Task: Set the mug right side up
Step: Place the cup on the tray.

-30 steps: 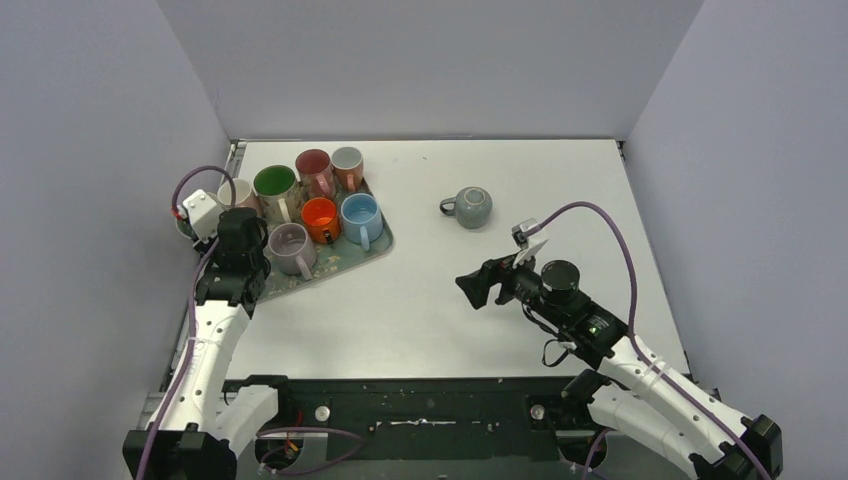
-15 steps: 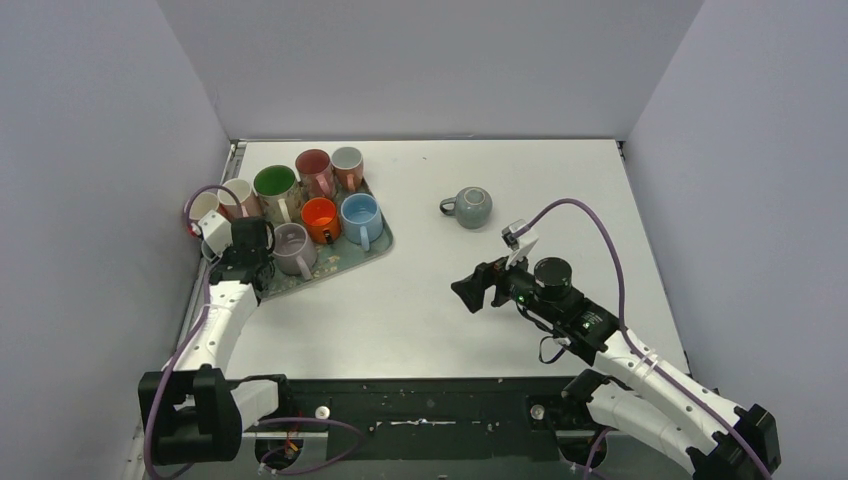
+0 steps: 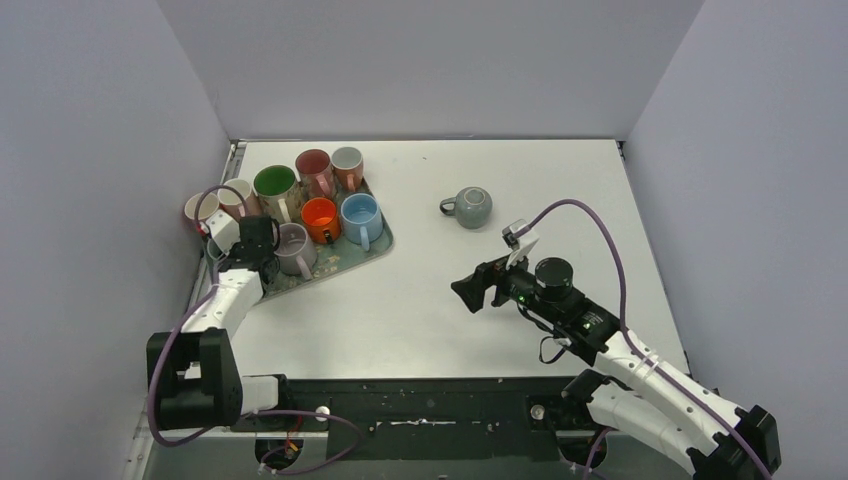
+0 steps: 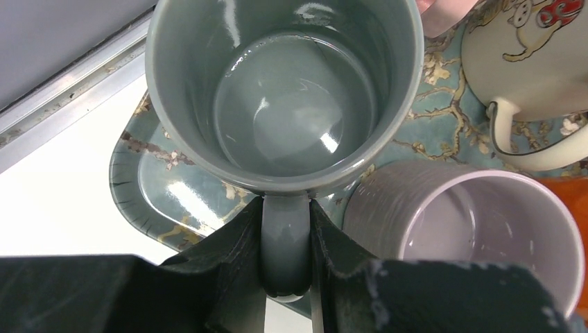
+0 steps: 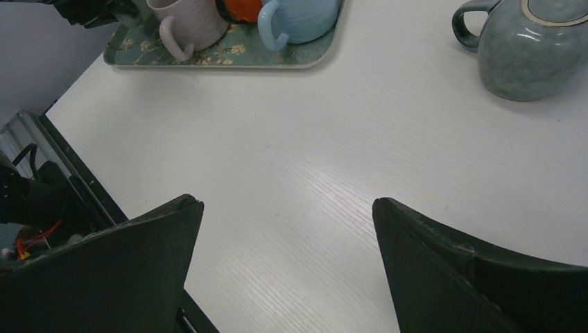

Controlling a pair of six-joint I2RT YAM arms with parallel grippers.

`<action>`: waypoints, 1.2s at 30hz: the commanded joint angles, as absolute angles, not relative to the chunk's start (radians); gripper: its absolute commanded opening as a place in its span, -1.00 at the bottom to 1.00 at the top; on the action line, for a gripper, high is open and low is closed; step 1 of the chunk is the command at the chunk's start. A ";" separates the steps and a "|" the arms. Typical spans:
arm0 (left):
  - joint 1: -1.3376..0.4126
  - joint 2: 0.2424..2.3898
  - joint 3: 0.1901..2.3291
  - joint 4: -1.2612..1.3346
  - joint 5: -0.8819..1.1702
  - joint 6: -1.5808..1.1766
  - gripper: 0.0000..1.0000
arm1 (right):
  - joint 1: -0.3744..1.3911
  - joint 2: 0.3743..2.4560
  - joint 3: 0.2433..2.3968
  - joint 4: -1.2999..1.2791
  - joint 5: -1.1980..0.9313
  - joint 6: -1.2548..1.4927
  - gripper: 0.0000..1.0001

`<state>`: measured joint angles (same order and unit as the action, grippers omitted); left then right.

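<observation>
Now the left fingers pinch the handle of a grey mug standing open side up on the tray. The other mug sits upside down on the surface, well apart from the wide right fingers. That flip looks left to do.

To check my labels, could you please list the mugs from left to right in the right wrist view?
From the left: lilac mug → orange mug → blue mug → upside-down grey mug.
</observation>
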<state>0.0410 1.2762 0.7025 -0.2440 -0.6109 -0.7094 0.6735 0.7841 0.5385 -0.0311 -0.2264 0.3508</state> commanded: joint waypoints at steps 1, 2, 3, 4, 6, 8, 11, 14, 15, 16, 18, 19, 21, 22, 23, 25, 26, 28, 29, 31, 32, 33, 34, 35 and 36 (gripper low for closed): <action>0.049 1.294 0.705 -0.062 -0.671 -0.661 -1.00 | 0.668 0.795 0.589 0.015 -0.231 0.335 1.00; 0.050 1.301 0.698 -0.046 -0.670 -0.646 -1.00 | 0.667 0.790 0.587 0.012 -0.227 0.333 1.00; 0.049 1.302 0.689 -0.031 -0.671 -0.641 -1.00 | 0.667 0.782 0.583 0.011 -0.224 0.333 1.00; 0.049 1.301 0.678 -0.017 -0.670 -0.639 -1.00 | 0.667 0.774 0.576 0.013 -0.219 0.335 1.00; 0.049 1.303 0.667 0.021 -0.656 -0.640 -1.00 | 0.668 0.759 0.562 0.020 -0.215 0.344 1.00; 0.050 1.322 0.667 0.038 -0.644 -0.641 -1.00 | 0.668 0.747 0.549 0.026 -0.210 0.350 1.00; 0.049 1.349 0.681 0.026 -0.641 -0.651 -1.00 | 0.669 0.741 0.537 0.042 -0.203 0.360 1.00; 0.049 1.353 0.678 0.041 -0.636 -0.649 -1.00 | 0.668 0.758 0.540 0.052 -0.204 0.359 1.00; 0.049 1.350 0.675 0.045 -0.637 -0.649 -1.00 | 0.668 0.764 0.545 0.049 -0.201 0.358 1.00; 0.050 1.346 0.674 0.049 -0.635 -0.648 -0.99 | 0.668 0.769 0.551 0.046 -0.196 0.356 1.00; 0.050 1.340 0.672 0.059 -0.631 -0.636 -0.87 | 0.668 0.769 0.554 0.044 -0.188 0.356 1.00; 0.050 1.338 0.671 0.061 -0.633 -0.639 -0.79 | 0.667 0.767 0.553 0.046 -0.186 0.358 1.00; 0.051 1.338 0.666 0.060 -0.625 -0.654 -0.64 | 0.668 0.757 0.548 0.044 -0.186 0.364 1.00; 0.051 1.339 0.662 0.060 -0.619 -0.658 -0.60 | 0.668 0.751 0.546 0.041 -0.186 0.366 1.00; 0.051 1.340 0.659 0.061 -0.614 -0.663 -0.57 | 0.668 0.745 0.548 0.037 -0.186 0.369 1.00; 0.051 1.343 0.655 0.061 -0.612 -0.678 -0.51 | 0.668 0.733 0.549 0.028 -0.185 0.372 1.00; 0.051 1.344 0.654 0.061 -0.608 -0.686 -0.49 | 0.668 0.726 0.548 0.025 -0.184 0.374 1.00; 0.052 1.342 0.652 0.060 -0.590 -0.696 -0.44 | 0.668 0.720 0.547 0.023 -0.184 0.376 1.00; 0.053 1.341 0.653 0.060 -0.581 -0.697 -0.42 | 0.668 0.719 0.545 0.022 -0.184 0.376 1.00; 0.053 1.338 0.655 0.060 -0.576 -0.695 -0.39 | 0.668 0.716 0.550 0.008 -0.184 0.376 1.00; 0.055 1.336 0.658 0.058 -0.573 -0.695 -0.38 | 0.668 0.714 0.555 -0.011 -0.183 0.376 1.00; 0.055 1.335 0.664 0.052 -0.570 -0.693 -0.37 | 0.669 0.705 0.559 -0.031 -0.182 0.376 1.00; 0.055 1.335 0.671 0.047 -0.568 -0.692 -0.37 | 0.669 0.699 0.559 -0.039 -0.181 0.377 1.00; 0.055 1.335 0.677 0.042 -0.568 -0.693 -0.37 | 0.669 0.682 0.554 -0.037 -0.180 0.382 1.00; 0.055 1.333 0.683 0.042 -0.570 -0.694 -0.39 | 0.668 0.669 0.543 -0.031 -0.180 0.389 1.00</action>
